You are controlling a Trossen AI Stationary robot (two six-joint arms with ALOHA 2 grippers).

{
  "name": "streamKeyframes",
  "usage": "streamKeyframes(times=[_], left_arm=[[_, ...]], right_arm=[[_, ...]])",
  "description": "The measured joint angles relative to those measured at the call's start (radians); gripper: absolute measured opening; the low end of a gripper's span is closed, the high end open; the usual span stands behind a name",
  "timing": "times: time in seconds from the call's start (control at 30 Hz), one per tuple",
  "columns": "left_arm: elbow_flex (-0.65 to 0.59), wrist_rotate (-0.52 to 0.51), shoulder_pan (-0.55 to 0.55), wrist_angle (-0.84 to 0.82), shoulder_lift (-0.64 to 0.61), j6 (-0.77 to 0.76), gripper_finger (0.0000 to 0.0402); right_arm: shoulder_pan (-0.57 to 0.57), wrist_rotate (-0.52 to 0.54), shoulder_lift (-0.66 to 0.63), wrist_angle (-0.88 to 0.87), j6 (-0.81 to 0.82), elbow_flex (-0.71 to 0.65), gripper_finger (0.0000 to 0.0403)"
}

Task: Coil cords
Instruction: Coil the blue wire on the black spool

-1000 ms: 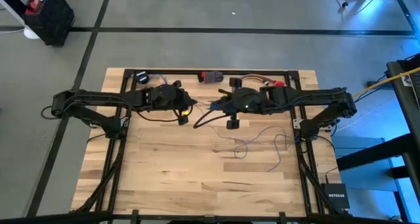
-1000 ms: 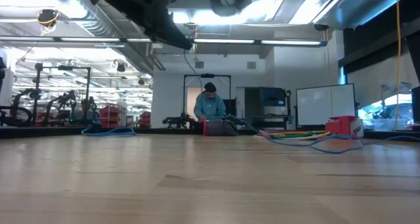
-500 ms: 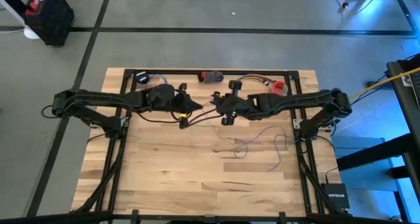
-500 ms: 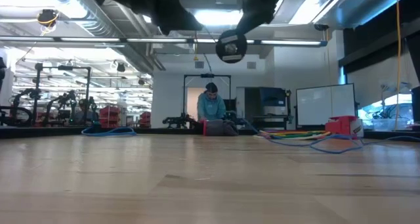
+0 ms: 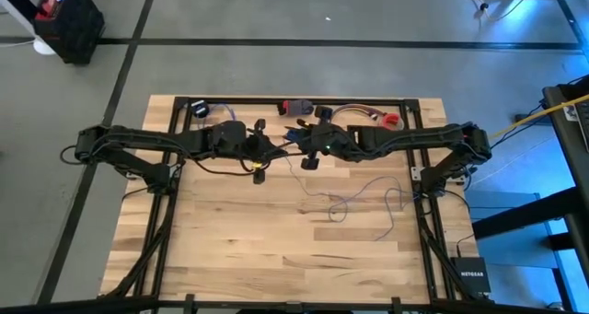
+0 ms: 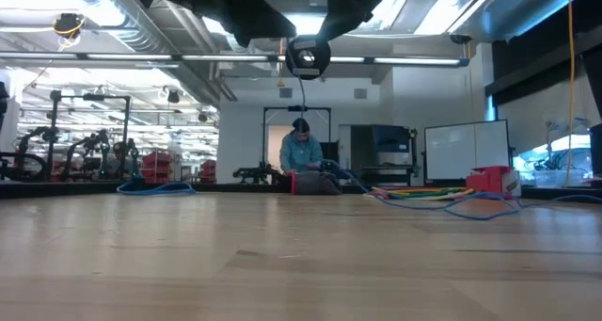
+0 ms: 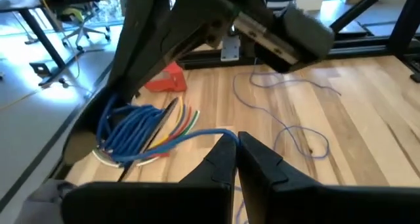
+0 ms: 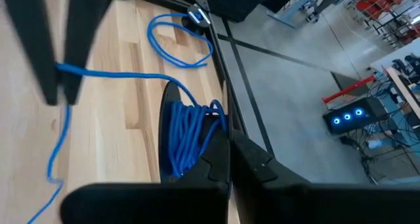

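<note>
My left end effector (image 7: 236, 145) is clenched on the blue cord (image 7: 134, 129) and my right end effector on the rim of the black spool it is partly wound on, so I keep tension even, adding loops without snagging.

Premises: robotics lab or workshop, open-plan. Exposed ceiling ducts (image 6: 113, 10) at 11 o'clock in the low view; a whiteboard (image 6: 463, 152) at 3 o'clock; a person (image 6: 301, 152) at a far bench (centre); concrete floor (image 5: 276, 65) around the wooden table (image 5: 230, 250).
</note>
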Motion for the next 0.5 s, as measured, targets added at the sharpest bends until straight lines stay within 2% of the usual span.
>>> streamKeyframes(times=[0.17,0.3,0.5], left_arm=[[0.000,-0.004,-0.005,0.059,0.009,-0.006,0.0005],[0.000,-0.006,-0.010,0.152,0.027,-0.011,0.0005],[0.000,-0.013,-0.010,0.188,0.081,-0.023,0.0005]], right_arm=[[-0.002,-0.001,0.009,0.022,0.000,0.000,0.0003],[-0.001,-0.053,0.030,0.066,0.002,0.000,0.0003],[-0.001,-0.067,0.050,0.111,0.000,-0.001,0.0003]])
